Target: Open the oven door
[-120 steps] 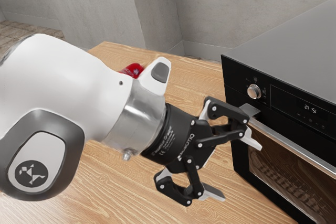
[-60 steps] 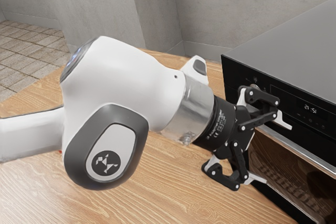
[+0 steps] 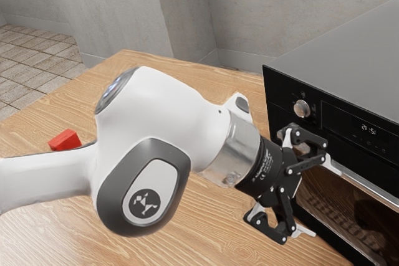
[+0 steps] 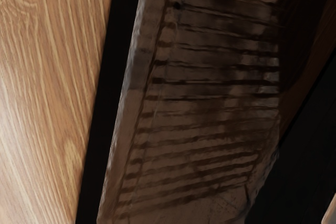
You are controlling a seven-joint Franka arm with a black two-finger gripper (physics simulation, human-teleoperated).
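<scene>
Oven door (image 3: 355,219): one, shut, fronting the oven (image 3: 340,48), by the tabletop (image 3: 206,241) edge at the exterior view's right. Handle (image 3: 374,190): along the door's top edge. Gripper (image 3: 320,199): fingers spread, nothing grasped, one tip at or just beside the handle. Done: reach, nearly. Outstanding: hold, pull, whole swing.

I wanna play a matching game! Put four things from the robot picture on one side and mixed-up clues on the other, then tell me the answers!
Things:
1. Red block
2. Knob
3. Clock display
4. Gripper

Clues:
A. Open, at the front of the oven
B. Lying on the wooden table
C. Lit up with pale numbers
D. Round and silvery

Right pairs: 1-B, 2-D, 3-C, 4-A
</scene>
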